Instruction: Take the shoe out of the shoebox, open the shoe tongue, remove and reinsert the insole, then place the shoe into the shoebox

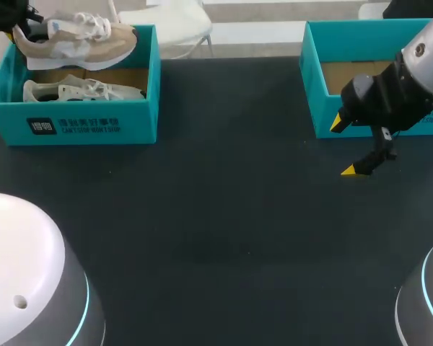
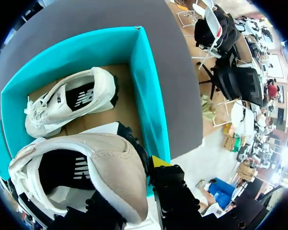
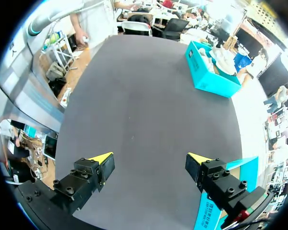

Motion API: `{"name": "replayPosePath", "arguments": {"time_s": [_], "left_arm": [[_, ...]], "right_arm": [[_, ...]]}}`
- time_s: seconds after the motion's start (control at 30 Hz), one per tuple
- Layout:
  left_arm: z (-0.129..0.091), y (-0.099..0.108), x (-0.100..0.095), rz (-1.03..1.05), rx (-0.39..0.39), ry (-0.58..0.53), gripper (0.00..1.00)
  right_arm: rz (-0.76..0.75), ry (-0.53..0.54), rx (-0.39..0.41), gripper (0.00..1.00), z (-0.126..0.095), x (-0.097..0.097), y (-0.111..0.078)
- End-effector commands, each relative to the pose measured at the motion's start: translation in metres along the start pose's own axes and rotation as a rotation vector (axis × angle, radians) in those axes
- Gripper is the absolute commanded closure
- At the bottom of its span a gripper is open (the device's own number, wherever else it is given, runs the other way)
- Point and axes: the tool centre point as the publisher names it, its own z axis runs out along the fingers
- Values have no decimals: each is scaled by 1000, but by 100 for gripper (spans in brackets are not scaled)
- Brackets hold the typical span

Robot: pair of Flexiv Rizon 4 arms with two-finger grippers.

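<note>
Left gripper point(image 2: 134, 194): closed on the heel of a beige sneaker point(image 1: 79, 37). In the left wrist view one yellow tip sits against the outer heel and the other finger is inside the shoe, mostly hidden. The jaws stand only slightly apart.

Beige sneaker: held over the back half of the left shoebox point(image 1: 94, 122), at the table's far left. The heel is at the gripper and the toe points toward the box's right wall. The sole faces down and looks to be above the rim. I cannot tell whether it touches the back wall.

Second sneaker point(image 1: 79, 91): white, laced, on the cardboard floor of the same box. It lies near the front wall, below the held shoe and apart from it.

Table point(image 1: 216, 216): dark surface, spanning the gap between the two boxes.

Right gripper point(image 1: 346, 147): fingers spread wide, nothing held. In the right wrist view only table shows between the two yellow tips. In the head view it hangs over the table just in front of the near left corner of the right shoebox point(image 1: 312, 79), with one tip overlapping the box's front wall.

Right shoebox: teal, open, at the table's far right, well apart from the left one. Its cardboard floor is partly hidden by the right arm.
</note>
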Motion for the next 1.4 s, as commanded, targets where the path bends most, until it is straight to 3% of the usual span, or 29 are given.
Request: {"name": "replayPosePath", "arguments": {"time_s": [0.03, 0.73, 1.23, 1.27, 1.3, 1.37, 1.4], "left_arm": [[16, 17, 4, -2, 27, -8, 100], [84, 26, -11, -15, 164, -28, 100], [104, 24, -17, 19, 171, -28, 100], [104, 24, -18, 23, 174, -35, 96], [104, 23, -19, 23, 175, -35, 80], [105, 22, -21, 26, 178, -37, 64], [106, 23, -22, 25, 178, -35, 60]], "right_arm": [[0, 0, 1, 0, 2, 0, 0], [0, 0, 1, 0, 2, 0, 0], [0, 0, 1, 0, 2, 0, 0], [0, 0, 1, 0, 2, 0, 0], [0, 0, 1, 0, 2, 0, 0], [0, 0, 1, 0, 2, 0, 0], [0, 0, 1, 0, 2, 0, 0]]}}
